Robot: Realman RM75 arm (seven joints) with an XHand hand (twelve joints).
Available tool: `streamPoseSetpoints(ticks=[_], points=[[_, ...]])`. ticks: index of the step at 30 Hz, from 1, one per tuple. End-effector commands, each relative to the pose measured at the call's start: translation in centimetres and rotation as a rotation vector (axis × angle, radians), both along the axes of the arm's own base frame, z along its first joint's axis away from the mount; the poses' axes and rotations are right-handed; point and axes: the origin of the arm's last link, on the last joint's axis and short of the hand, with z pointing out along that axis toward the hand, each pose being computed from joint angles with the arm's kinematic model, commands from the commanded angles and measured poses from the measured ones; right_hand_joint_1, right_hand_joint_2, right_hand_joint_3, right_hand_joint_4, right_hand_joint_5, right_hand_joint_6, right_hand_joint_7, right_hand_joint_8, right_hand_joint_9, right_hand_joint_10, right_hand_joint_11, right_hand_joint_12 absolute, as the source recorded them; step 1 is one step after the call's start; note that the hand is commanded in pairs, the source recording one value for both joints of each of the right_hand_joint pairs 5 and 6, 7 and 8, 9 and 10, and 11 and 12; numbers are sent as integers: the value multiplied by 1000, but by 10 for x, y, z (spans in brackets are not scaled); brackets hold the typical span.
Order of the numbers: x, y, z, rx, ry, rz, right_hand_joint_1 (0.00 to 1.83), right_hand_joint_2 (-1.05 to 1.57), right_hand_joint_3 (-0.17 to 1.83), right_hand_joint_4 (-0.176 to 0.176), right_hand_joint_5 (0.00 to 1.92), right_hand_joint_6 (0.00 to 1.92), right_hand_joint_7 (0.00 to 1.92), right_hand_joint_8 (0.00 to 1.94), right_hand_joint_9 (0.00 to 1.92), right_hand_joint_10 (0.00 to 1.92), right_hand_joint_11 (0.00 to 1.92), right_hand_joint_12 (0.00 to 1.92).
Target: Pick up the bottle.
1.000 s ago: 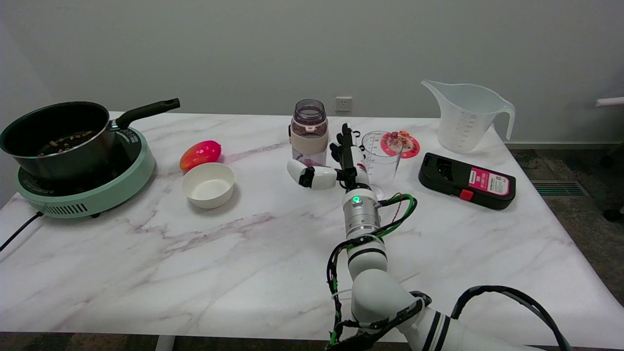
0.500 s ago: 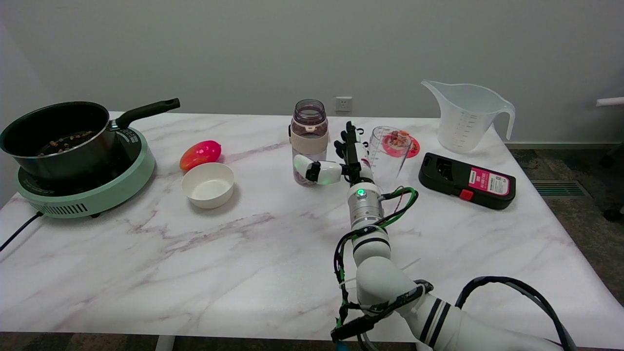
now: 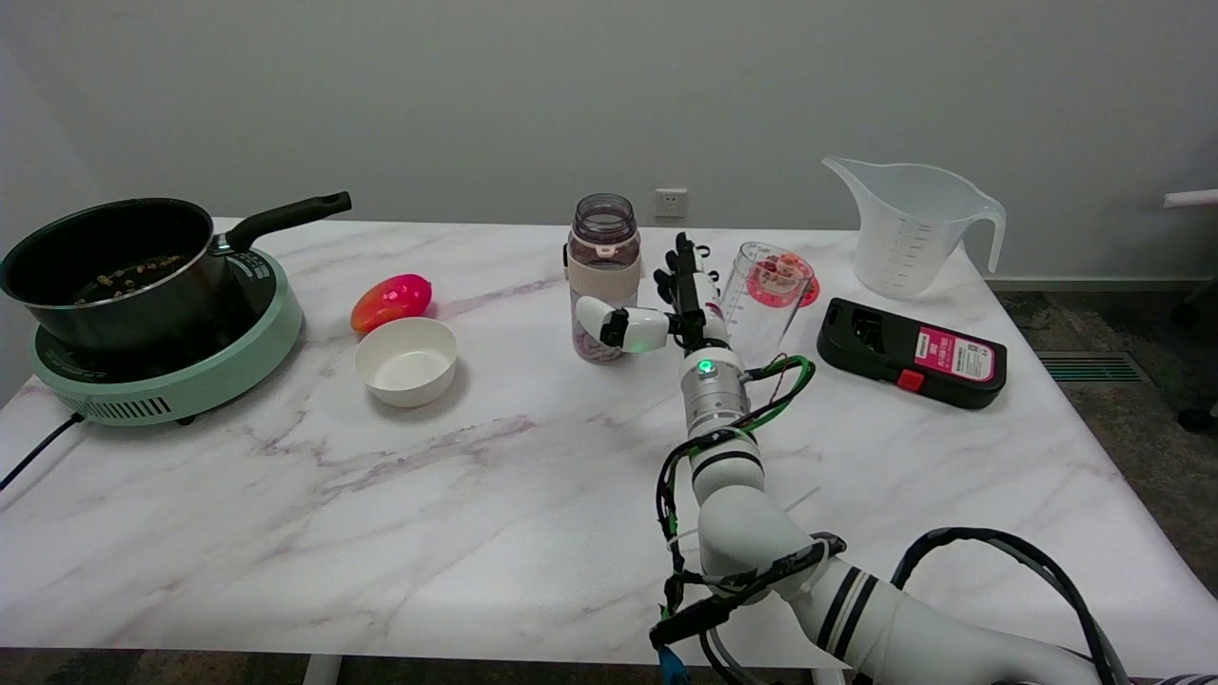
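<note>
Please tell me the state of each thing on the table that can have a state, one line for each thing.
bottle: upright on the table, not lifted
right hand: open beside the bottle, thumb in front of its lower part, grip not closed
clear cup: tilted, right of the hand
measuring jug: upright, looks empty
white bowl: upright, empty
pot: on the green cooker, small brown bits inside
</note>
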Motion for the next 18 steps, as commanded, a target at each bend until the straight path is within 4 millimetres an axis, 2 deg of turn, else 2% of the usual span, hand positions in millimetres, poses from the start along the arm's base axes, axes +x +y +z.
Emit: streamPoseSetpoints(ticks=[1, 18], points=[[1, -6, 2, 8, 7, 3, 1103, -319, 1341, 0, 0, 0, 136, 136, 264, 264, 249, 249], [1, -1, -3, 23, 16, 9, 1104, -326, 1336, 0, 0, 0, 140, 140, 267, 267, 246, 246]])
